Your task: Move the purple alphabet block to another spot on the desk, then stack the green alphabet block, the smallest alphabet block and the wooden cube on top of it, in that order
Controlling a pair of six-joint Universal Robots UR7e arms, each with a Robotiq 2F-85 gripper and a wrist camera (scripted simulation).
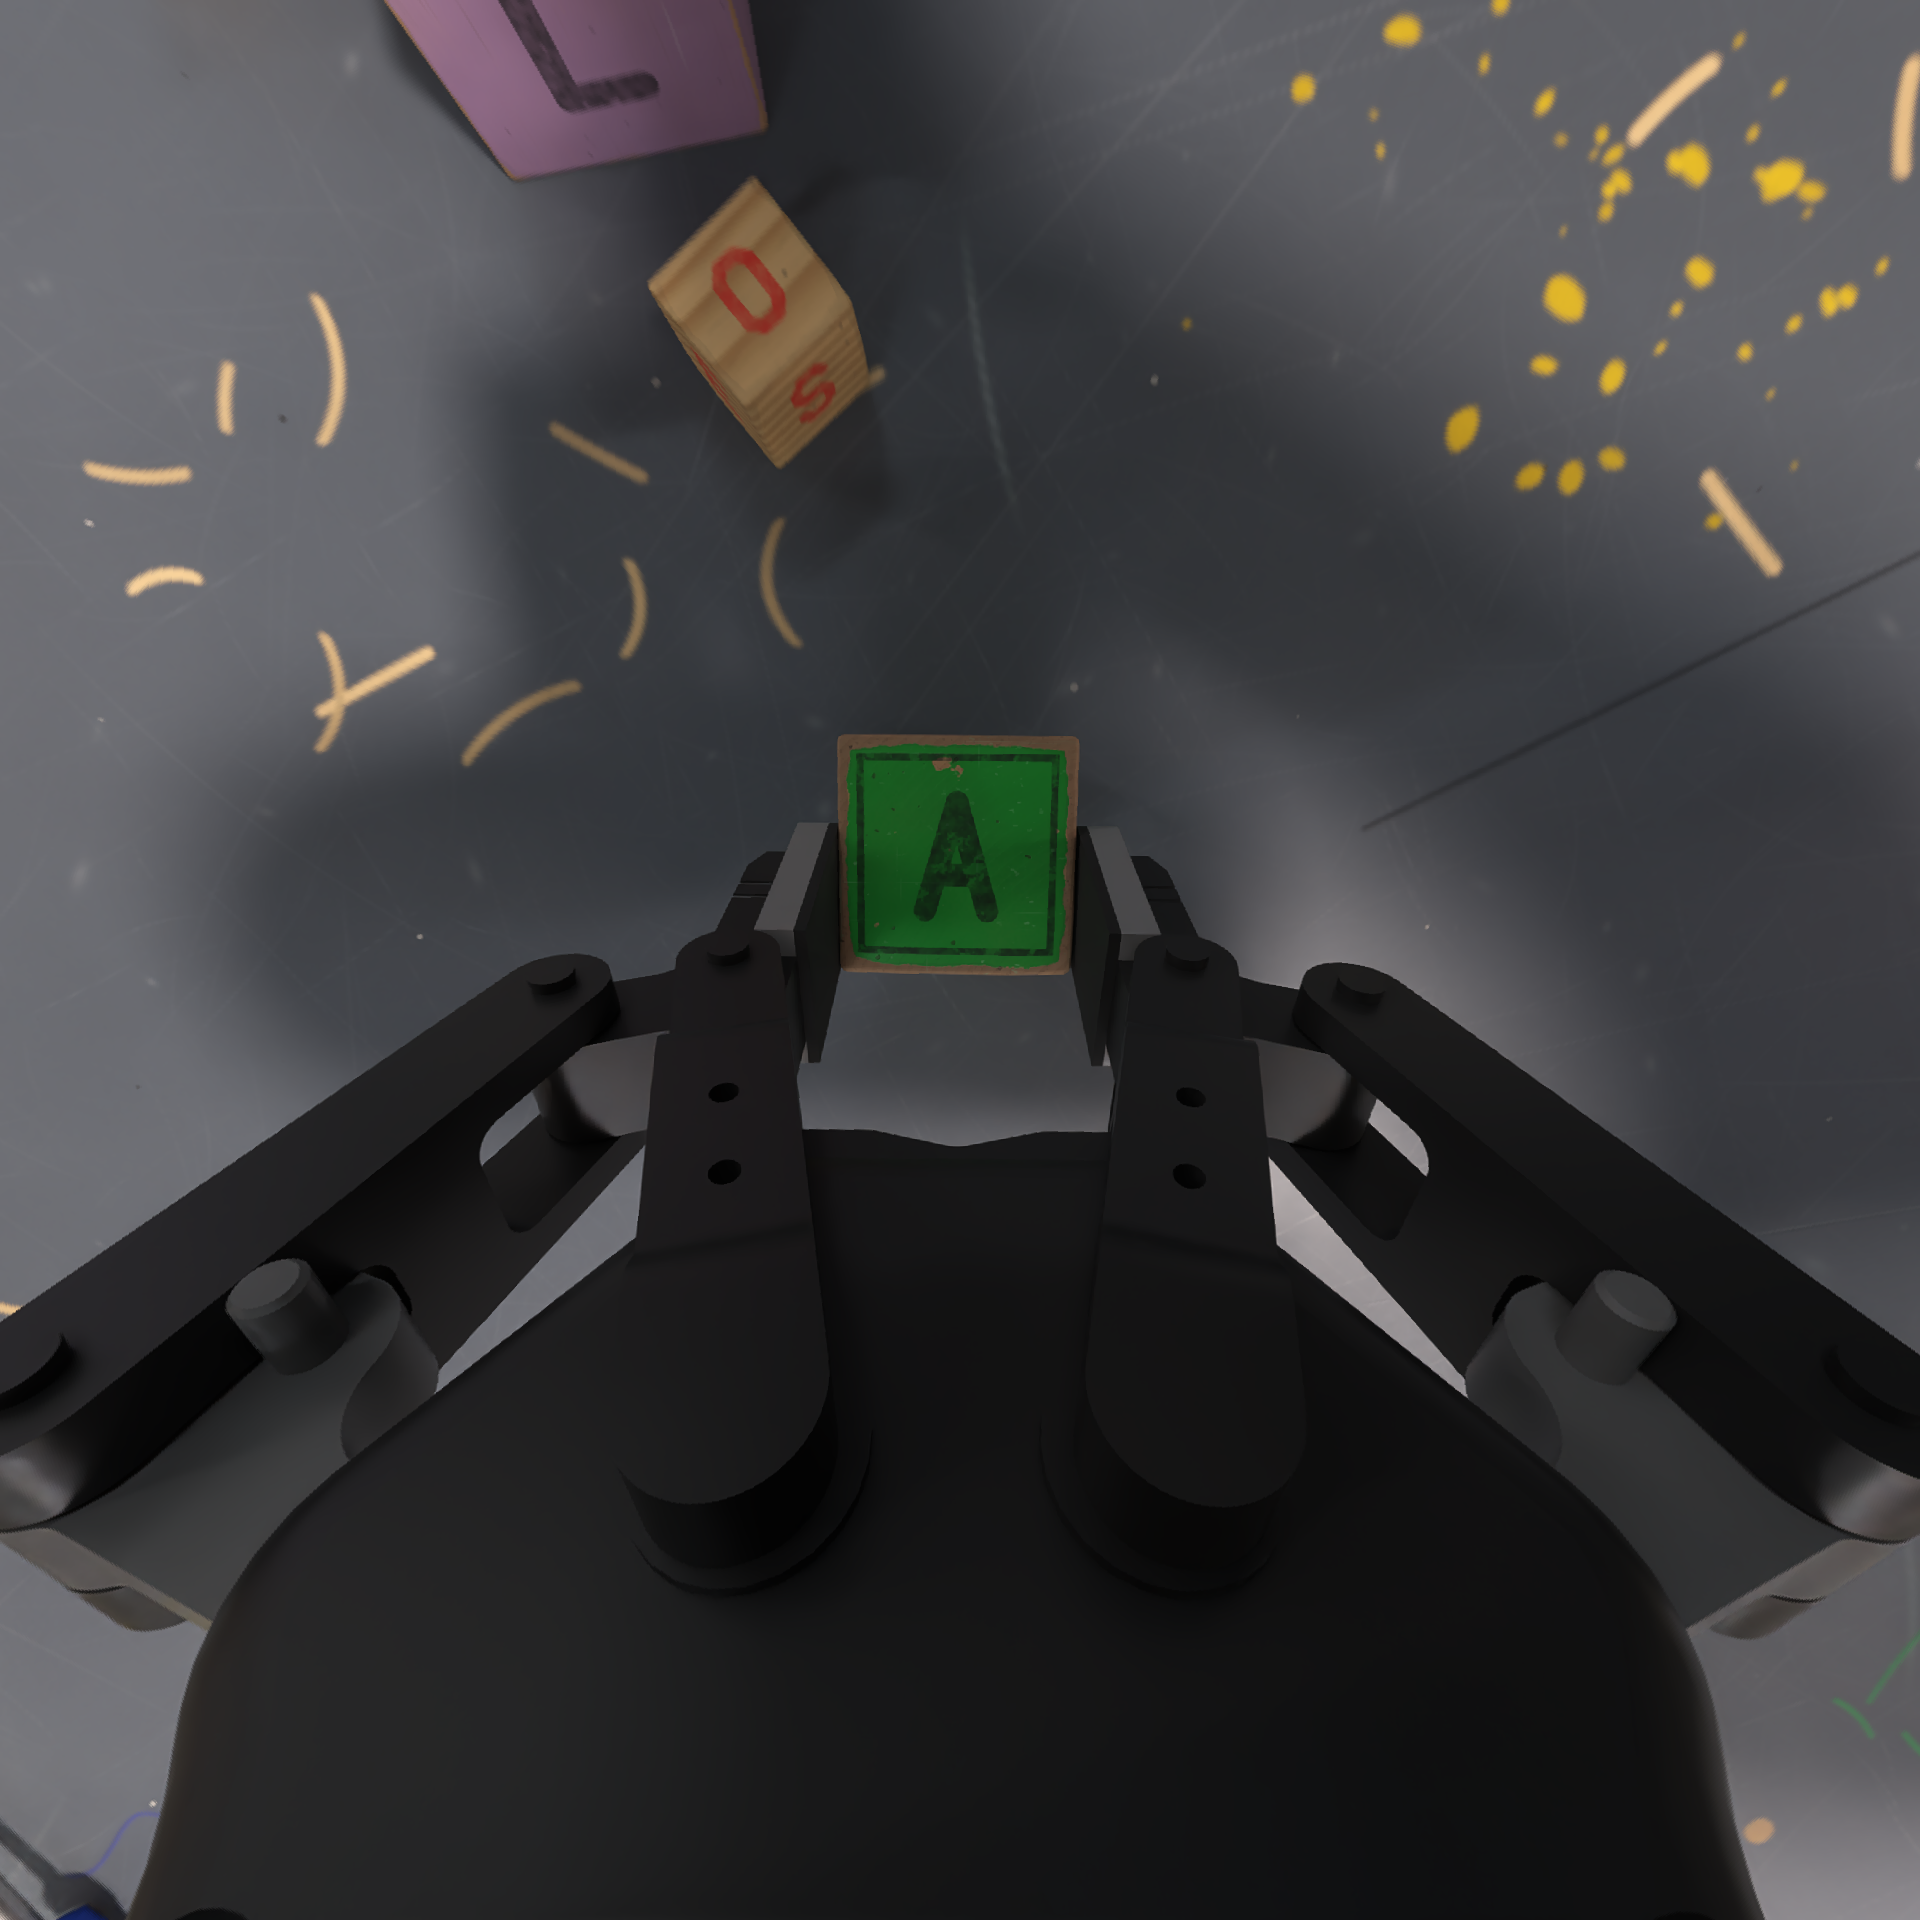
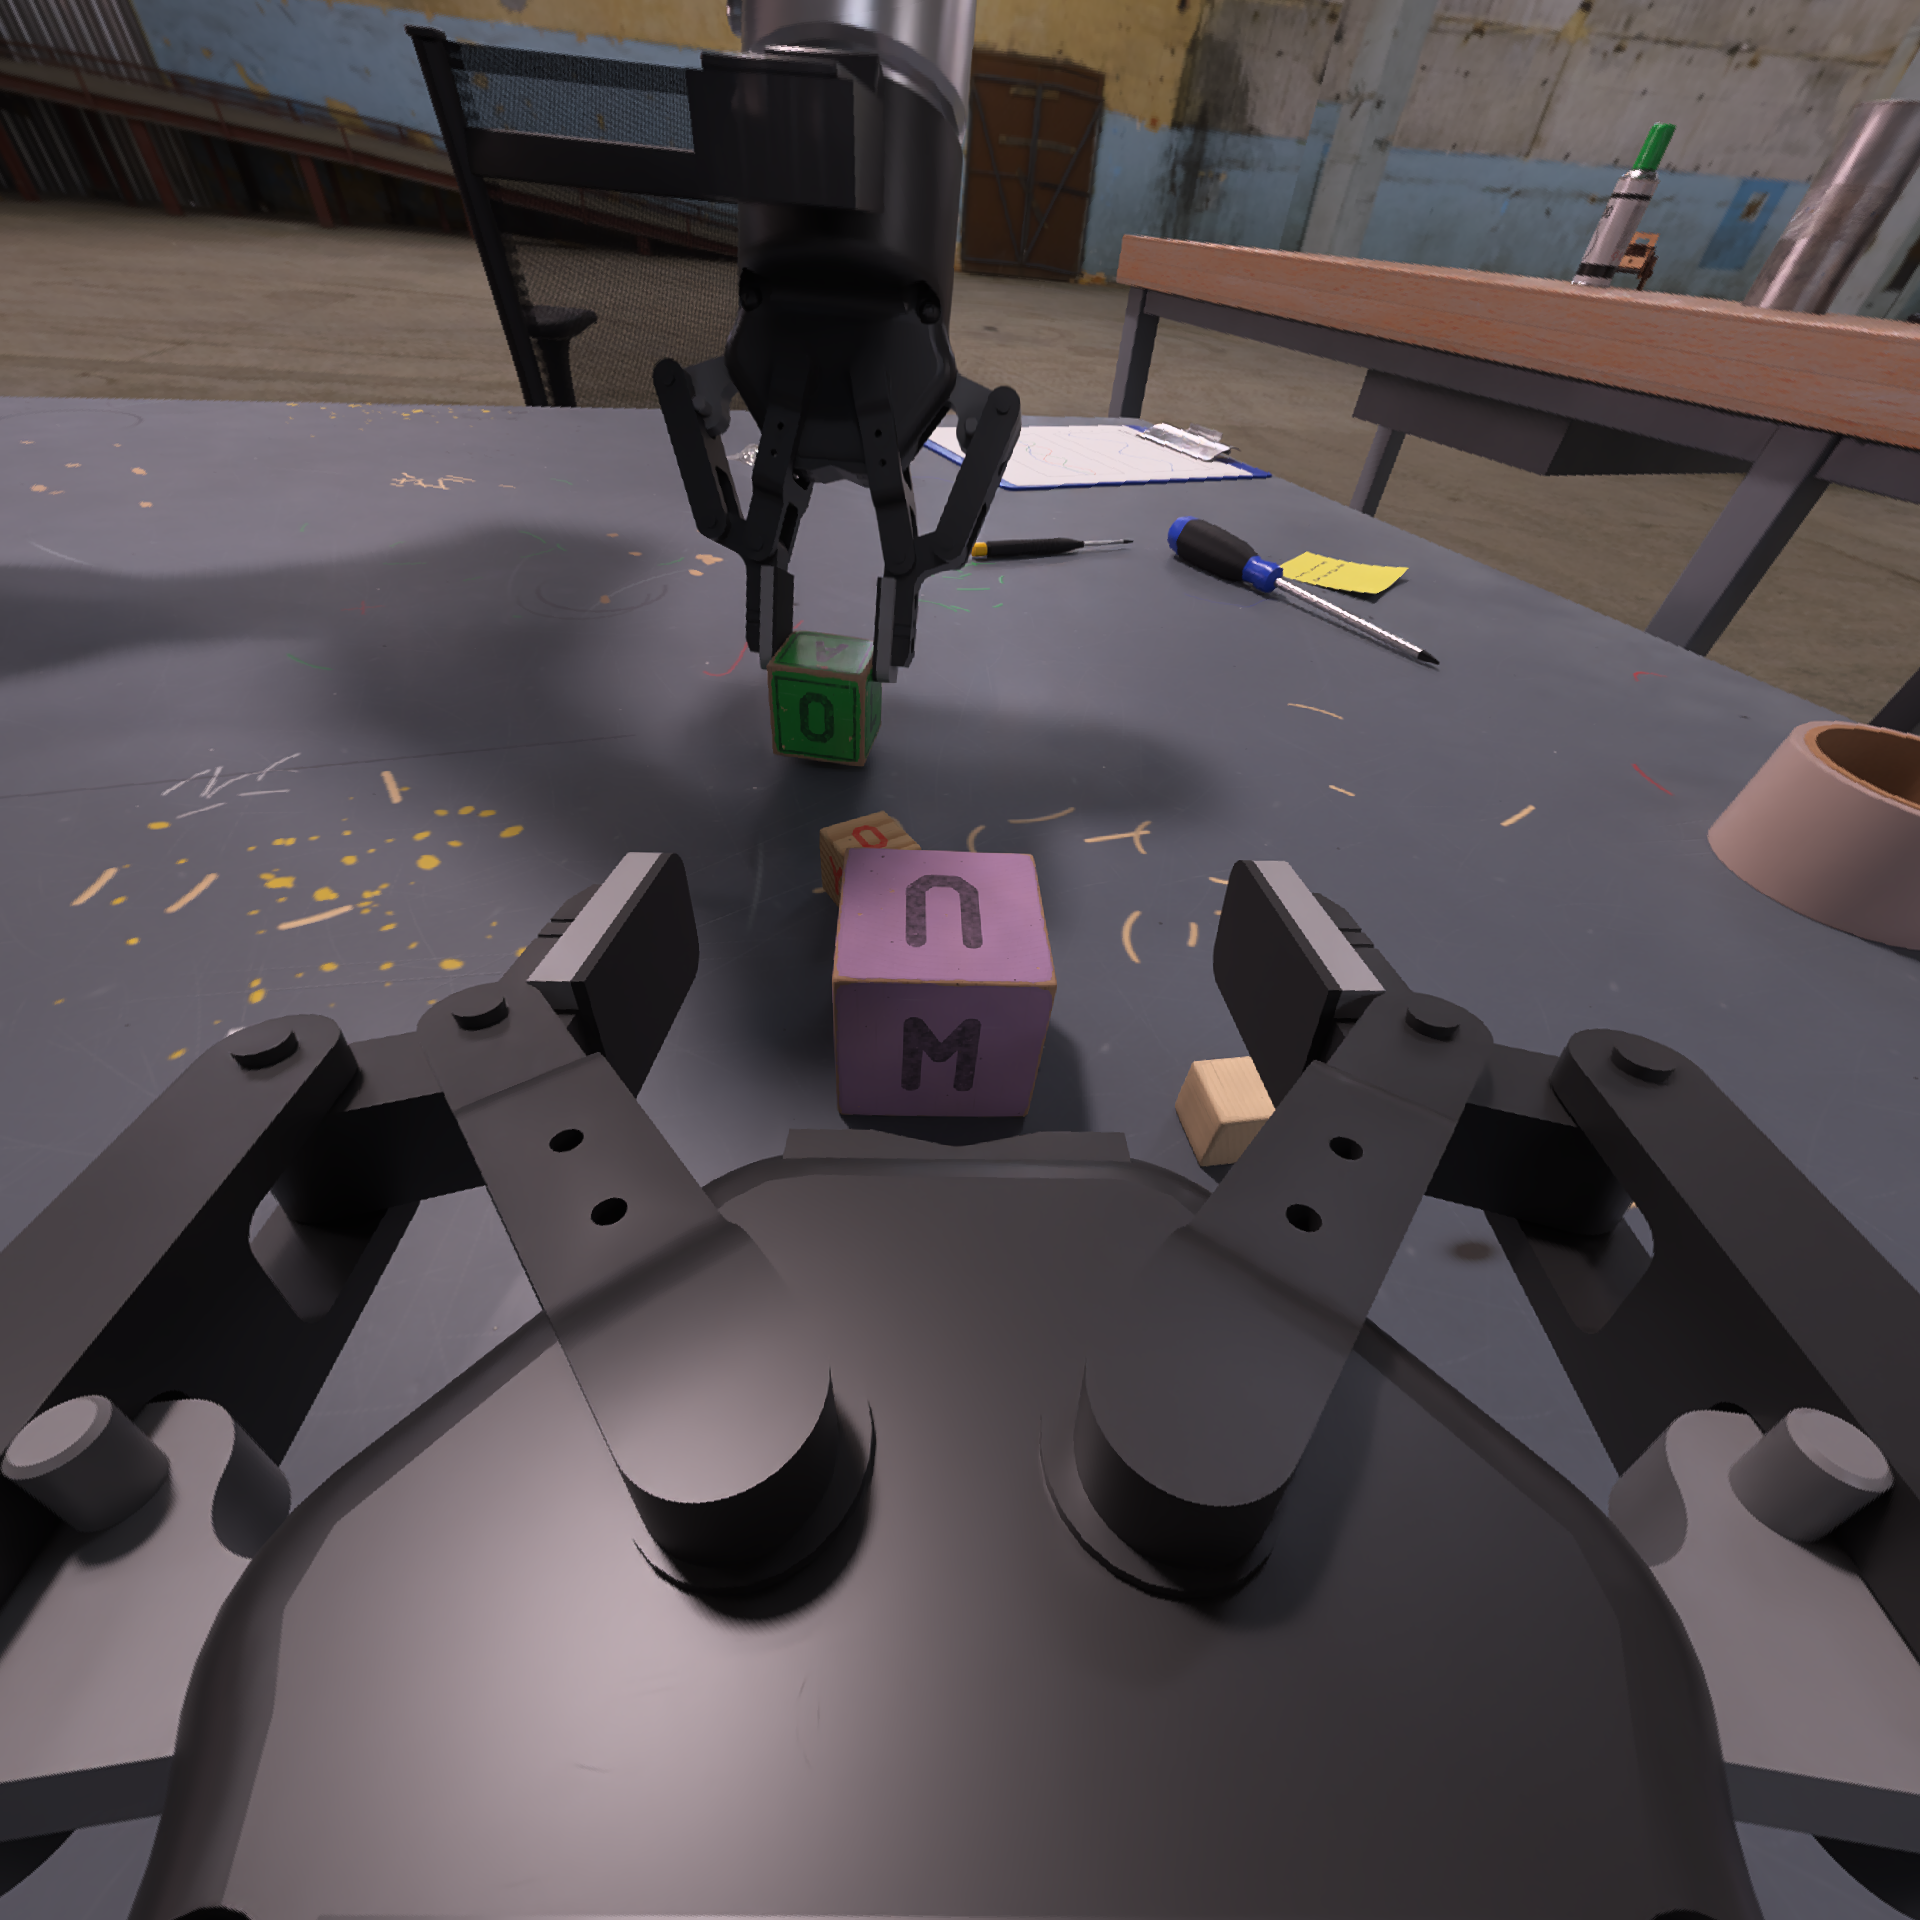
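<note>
My left gripper [image 1: 956, 868] is shut on the green alphabet block [image 1: 956, 857], a pad on each side. In the right wrist view that gripper [image 2: 831, 636] points straight down and holds the green block [image 2: 821, 712] at or just above the desk; I cannot tell which. The purple alphabet block [image 2: 940, 987] stands on the desk in front of my open, empty right gripper [image 2: 951, 894], and shows at the top edge of the left wrist view [image 1: 603, 83]. The small wooden alphabet block with red letters [image 2: 868, 836] [image 1: 764, 322] lies just behind it. A plain wooden cube [image 2: 1224, 1107] sits beside my right finger.
The dark desk [image 2: 312, 675] carries yellow paint spots. A tape roll [image 2: 1829, 831] stands at the right edge. A blue-handled screwdriver [image 2: 1278, 582], a yellow sticky note [image 2: 1345, 574], a pen [image 2: 1049, 545] and a clipboard [image 2: 1112, 457] lie at the far right. A chair [image 2: 561, 208] stands behind.
</note>
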